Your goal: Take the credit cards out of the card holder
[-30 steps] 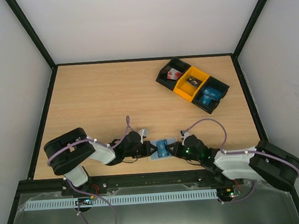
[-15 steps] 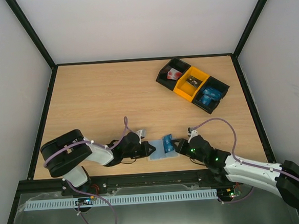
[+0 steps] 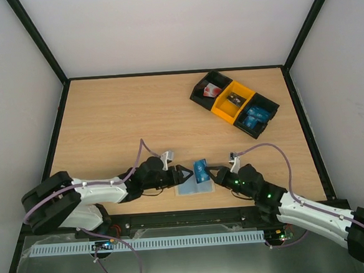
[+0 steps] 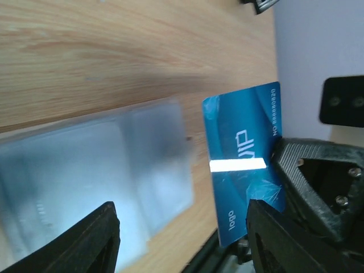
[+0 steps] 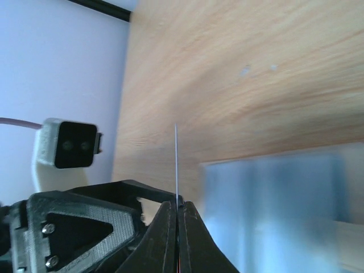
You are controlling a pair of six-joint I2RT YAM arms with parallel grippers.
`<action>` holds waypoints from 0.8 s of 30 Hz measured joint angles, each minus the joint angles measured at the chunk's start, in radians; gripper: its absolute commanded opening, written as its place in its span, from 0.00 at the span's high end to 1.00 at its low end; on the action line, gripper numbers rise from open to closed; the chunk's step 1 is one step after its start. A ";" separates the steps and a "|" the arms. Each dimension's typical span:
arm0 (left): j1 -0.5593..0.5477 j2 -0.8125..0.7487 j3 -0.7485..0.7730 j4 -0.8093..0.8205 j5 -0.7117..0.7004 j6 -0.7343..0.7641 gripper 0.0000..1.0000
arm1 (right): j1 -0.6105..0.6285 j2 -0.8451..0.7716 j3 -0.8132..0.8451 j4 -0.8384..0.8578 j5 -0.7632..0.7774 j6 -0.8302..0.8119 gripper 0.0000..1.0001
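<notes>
A bright-blue credit card lies roughly level just above the table, pinched at one end by my right gripper. In the right wrist view the credit card shows edge-on between the shut fingers of my right gripper. The translucent card holder lies flat on the wood below and left of the card. My left gripper hovers at its left edge. From the left wrist the card holder lies under my open left gripper, with the credit card to its right.
A row of three bins stands at the back right: a black bin with a red-and-white item, a yellow bin with a small dark item, and a black bin holding blue cards. The table's front edge runs just below the holder.
My right gripper has drawn the blue card out of the holder and lifted it. My left gripper has opened and let go of the holder, which now lies flat. The left arm rose.
</notes>
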 measured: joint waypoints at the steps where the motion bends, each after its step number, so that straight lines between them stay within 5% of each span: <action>1: 0.001 -0.018 0.000 0.007 0.003 -0.005 0.35 | 0.000 -0.020 0.000 0.008 -0.006 0.006 0.98; 7: 0.001 -0.057 -0.006 0.097 0.036 -0.038 0.36 | 0.000 -0.102 -0.007 0.089 -0.045 0.056 0.98; 12: 0.001 -0.060 -0.048 0.213 0.079 -0.080 0.46 | 0.000 -0.106 -0.013 0.150 -0.072 0.095 0.98; 24: 0.001 -0.030 -0.087 0.430 0.140 -0.156 0.91 | 0.000 -0.090 -0.016 0.219 -0.112 0.126 0.98</action>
